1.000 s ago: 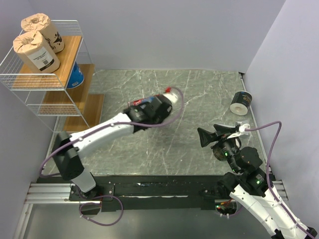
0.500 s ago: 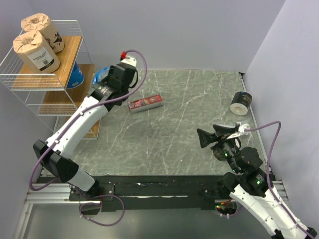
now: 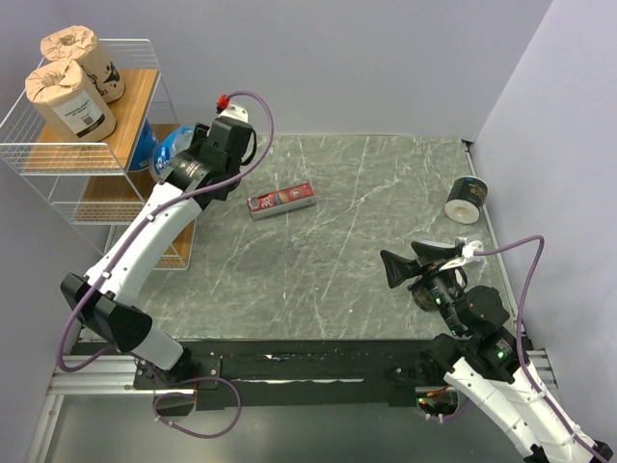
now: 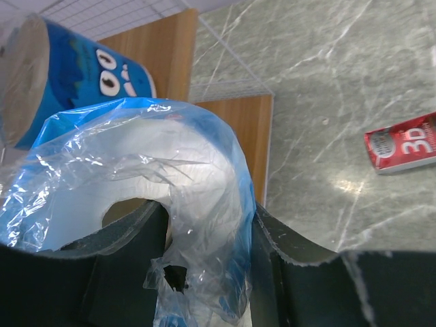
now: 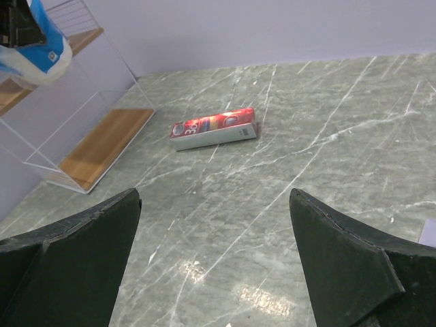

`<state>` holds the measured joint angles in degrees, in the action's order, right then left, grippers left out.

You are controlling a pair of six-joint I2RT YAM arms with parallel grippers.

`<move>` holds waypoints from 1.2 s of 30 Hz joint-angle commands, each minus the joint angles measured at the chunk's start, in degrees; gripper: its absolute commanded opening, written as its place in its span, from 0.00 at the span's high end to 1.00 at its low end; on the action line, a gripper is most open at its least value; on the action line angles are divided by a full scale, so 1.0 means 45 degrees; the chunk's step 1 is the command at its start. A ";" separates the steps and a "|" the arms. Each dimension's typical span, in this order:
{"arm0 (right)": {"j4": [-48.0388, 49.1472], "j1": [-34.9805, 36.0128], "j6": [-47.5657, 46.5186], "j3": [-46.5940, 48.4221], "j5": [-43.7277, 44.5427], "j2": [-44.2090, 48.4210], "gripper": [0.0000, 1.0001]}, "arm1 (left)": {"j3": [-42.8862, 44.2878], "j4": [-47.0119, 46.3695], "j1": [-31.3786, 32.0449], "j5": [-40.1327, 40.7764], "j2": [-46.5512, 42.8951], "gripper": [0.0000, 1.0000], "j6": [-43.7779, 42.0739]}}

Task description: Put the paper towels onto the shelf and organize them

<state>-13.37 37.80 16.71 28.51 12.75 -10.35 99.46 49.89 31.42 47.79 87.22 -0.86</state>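
Note:
The shelf (image 3: 135,106) stands at the far left, a white wire rack with wooden boards. Two kraft-brown paper towels (image 3: 72,101) stand on its top board. A blue-and-white roll (image 3: 145,147) lies on the middle board and also shows in the left wrist view (image 4: 75,75). My left gripper (image 3: 185,159) is shut on the second blue-and-white roll (image 4: 136,170) by its side wall, held at the middle board's front edge. A dark roll (image 3: 469,199) lies on the table at the far right. My right gripper (image 3: 400,266) is open and empty above the table's near right.
A flat red box (image 3: 281,201) lies on the green marble table (image 3: 386,193), a little right of the shelf; it also shows in the right wrist view (image 5: 213,128). The shelf's lowest board (image 5: 102,146) sits near table level. Walls close the table at the back and right.
My left arm has swung from over the red box up and left to the shelf, carrying the blue-and-white roll. The right arm has not moved.

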 commanded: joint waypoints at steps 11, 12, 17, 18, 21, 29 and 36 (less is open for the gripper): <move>0.0060 0.0076 0.0017 0.0480 -0.0080 0.0093 0.04 | 0.0866 0.0613 -0.0771 0.2094 0.0285 0.48 0.0114; 0.0002 0.0076 0.0017 0.0461 -0.0080 0.0112 0.04 | 0.0886 0.0613 -0.0771 0.2095 0.0305 0.40 0.0114; -0.0038 0.0076 -0.0041 0.0500 -0.0022 0.0171 0.03 | 0.1139 0.0632 -0.0830 0.2640 0.0519 0.30 0.0114; -0.0057 0.0076 -0.0061 0.0519 -0.0022 0.0171 0.04 | 0.1237 0.0671 -0.0830 0.2796 0.0559 0.28 0.0114; -0.0096 0.0057 -0.0100 0.0558 -0.0002 0.0132 0.04 | 0.1569 0.0730 -0.0810 0.3167 0.0754 0.27 0.0095; -0.0213 0.0076 -0.0159 0.0617 0.0076 0.0210 0.04 | 0.1414 0.0554 -0.0830 0.4301 0.0891 0.28 -0.0198; -0.0253 0.0076 -0.0197 0.0715 0.0115 0.0132 0.03 | 0.0867 0.0067 -0.0810 0.5687 0.0989 0.31 -0.0588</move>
<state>-15.40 37.80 16.64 29.02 12.58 -10.24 104.16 52.51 27.94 65.82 91.44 -0.97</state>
